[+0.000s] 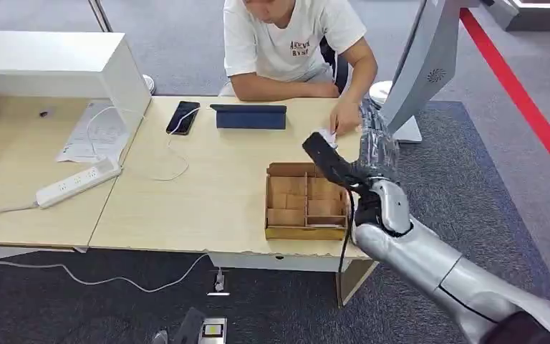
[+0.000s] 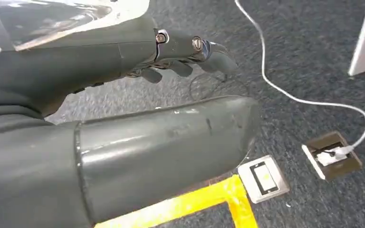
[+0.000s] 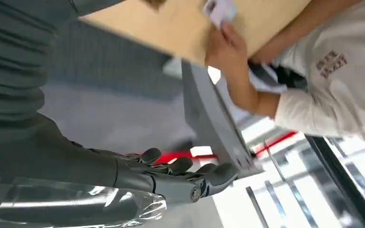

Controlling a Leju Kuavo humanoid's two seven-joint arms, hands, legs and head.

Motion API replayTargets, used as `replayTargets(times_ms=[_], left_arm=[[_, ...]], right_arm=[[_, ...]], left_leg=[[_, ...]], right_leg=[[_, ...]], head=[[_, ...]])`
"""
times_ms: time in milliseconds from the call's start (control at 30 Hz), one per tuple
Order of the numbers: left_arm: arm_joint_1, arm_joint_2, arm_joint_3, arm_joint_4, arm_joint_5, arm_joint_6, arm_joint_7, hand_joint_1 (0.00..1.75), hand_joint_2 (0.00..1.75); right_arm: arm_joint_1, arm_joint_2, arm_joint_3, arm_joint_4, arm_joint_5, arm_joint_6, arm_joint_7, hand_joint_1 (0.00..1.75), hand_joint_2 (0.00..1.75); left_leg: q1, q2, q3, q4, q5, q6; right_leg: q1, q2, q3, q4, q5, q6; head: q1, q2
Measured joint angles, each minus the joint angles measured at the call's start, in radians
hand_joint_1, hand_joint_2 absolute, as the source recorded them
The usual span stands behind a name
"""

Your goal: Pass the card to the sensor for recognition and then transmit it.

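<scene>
Raised over the right end of the light wooden table, the robot's right hand holds nothing: in the right wrist view its dark fingers are spread and only slightly bent, with no object between them. From the head view the hand sits above the far right corner of a compartmented cardboard tray, just short of the person's hand. The card, small and white, is pinched in that person's hand at the table's far right edge, beside the robot's fingertips; I cannot tell whether they touch it. The left hand hangs over dark carpet, fingers loosely curled and gripping nothing, near a white cable and a floor socket. On the table also lie a black phone, a blue tablet case and a white power strip
</scene>
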Motion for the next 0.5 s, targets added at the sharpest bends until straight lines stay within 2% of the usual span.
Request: replayTargets(times_ms=[67,100,167,200,267,367,500], left_arm=[[0.004,0.000,0.017,0.000,-0.021,0.000,-0.016,0.00,0.00],[0.007,0.000,0.029,0.000,-0.029,0.000,-0.025,0.00,0.00],[0.013,-0.001,0.050,0.001,-0.048,0.000,-0.042,0.00,0.00],[0.017,-0.001,0.065,0.002,-0.065,0.000,-0.056,0.00,0.00],[0.028,-0.004,0.110,0.004,-0.122,0.000,-0.096,0.00,0.00],[0.037,-0.012,0.174,0.007,-0.164,0.000,-0.126,0.00,0.00],[0.043,-0.019,0.251,0.011,-0.202,0.000,-0.146,0.00,0.00]], right_arm=[[0.034,0.000,-0.040,-0.035,-0.292,-0.021,-0.150,0.00,0.00],[0.053,0.000,-0.056,-0.051,-0.385,-0.023,-0.200,0.00,1.75],[0.083,0.000,-0.084,-0.083,-0.483,-0.023,-0.273,0.00,1.75],[0.101,0.000,-0.101,-0.106,-0.532,-0.023,-0.331,0.00,1.75],[0.158,-0.006,-0.136,-0.182,-0.512,-0.023,-0.428,0.00,1.75],[0.240,-0.016,-0.164,-0.272,-0.384,-0.023,-0.427,0.00,1.75],[0.319,-0.046,-0.171,-0.371,-0.178,-0.023,-0.363,0.00,1.75]], left_leg=[[0.000,0.000,0.000,0.000,0.000,0.000],[0.000,0.000,0.000,0.000,0.000,0.000],[0.000,0.000,0.000,0.000,0.000,0.000],[0.000,0.000,0.000,0.000,0.000,0.000],[0.000,0.000,0.000,0.000,0.000,0.000],[0.000,0.000,0.000,0.000,0.000,0.000],[0.000,0.000,-0.001,0.000,0.000,0.000]], right_leg=[[0.000,0.000,0.000,0.000,0.000,0.000],[0.000,0.000,0.000,0.000,0.000,0.000],[0.000,0.000,-0.001,0.000,0.000,0.000],[0.000,0.000,-0.001,0.000,0.000,0.000],[0.000,0.000,-0.001,0.000,0.000,0.000],[0.000,0.000,-0.001,0.000,0.000,0.000],[0.000,0.000,-0.001,-0.001,0.000,0.000]], head=[[-0.001,0.000],[0.000,0.000],[0.000,0.000],[0.000,0.000],[0.000,0.000],[0.000,0.000],[0.000,0.000]])
